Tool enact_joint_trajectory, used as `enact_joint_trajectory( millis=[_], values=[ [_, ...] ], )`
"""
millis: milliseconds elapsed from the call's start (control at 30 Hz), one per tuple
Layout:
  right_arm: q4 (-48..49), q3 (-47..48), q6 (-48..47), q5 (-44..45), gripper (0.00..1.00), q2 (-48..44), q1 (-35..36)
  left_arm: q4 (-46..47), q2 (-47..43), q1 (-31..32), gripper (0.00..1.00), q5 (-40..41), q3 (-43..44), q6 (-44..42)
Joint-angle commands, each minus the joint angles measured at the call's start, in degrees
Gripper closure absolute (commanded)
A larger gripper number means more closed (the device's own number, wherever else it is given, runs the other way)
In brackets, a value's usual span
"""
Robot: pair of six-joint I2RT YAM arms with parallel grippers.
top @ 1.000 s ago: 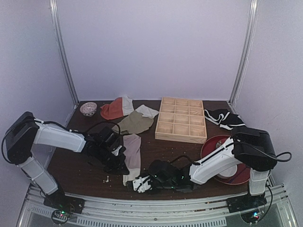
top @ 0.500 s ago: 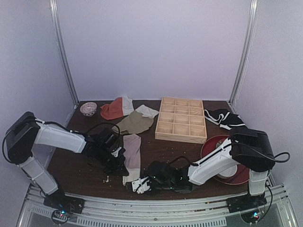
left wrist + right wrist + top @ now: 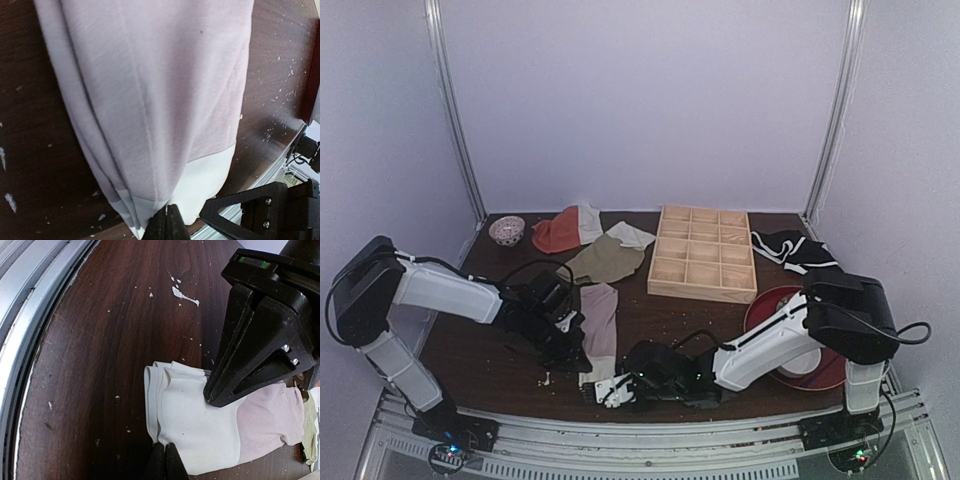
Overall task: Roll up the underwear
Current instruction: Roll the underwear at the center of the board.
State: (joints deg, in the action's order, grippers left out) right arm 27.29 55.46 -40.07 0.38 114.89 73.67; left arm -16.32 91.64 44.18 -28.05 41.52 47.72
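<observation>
Right hand tight on underwear.

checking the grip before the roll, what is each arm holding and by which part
The underwear, by its white waistband: the left fingers and the right fingers are each shut on an edge of the band.

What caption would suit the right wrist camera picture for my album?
Right gripper closed on the white waistband of folded dusty mauve-pink fabric underwear, dark wooden table beneath.
</observation>
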Motion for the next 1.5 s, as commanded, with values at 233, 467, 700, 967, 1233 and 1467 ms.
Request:
enact_joint_trajectory(
  millis=[233, 467, 700, 967, 1233, 1467],
  values=[
    [-9.2, 4.8, 8.8, -2.9, 1.00, -3.4, -2.3, -2.2, -1.5, -0.7, 0.90, 1.2, 2.5, -1.8],
    [-11.2, 5.8, 12.0, -5.7, 1.00, -5.7, -3.4, -5.4, -4.2, -3.2, 0.82, 2.1, 5.7, -3.7],
    [-12.4, 7.1, 13.4, -7.2, 1.00, -6.0, -4.0, -3.5, -1.2, -4.8, 0.79, 2.1, 8.8, -5.1],
    [-12.9, 8.1, 14.1, -6.8, 1.00, -5.6, -4.7, -1.9, 3.6, -4.8, 0.83, 1.6, 9.5, -6.3],
    [-14.4, 11.6, 15.5, -7.3, 1.00, -4.1, -6.0, -1.6, 3.9, -4.8, 0.88, 1.9, 6.3, -6.7],
    [-15.9, 14.3, 16.5, -7.9, 1.00, -2.2, -7.6, -1.4, 3.9, -4.8, 0.89, 1.9, 5.5, -6.7]
  ],
)
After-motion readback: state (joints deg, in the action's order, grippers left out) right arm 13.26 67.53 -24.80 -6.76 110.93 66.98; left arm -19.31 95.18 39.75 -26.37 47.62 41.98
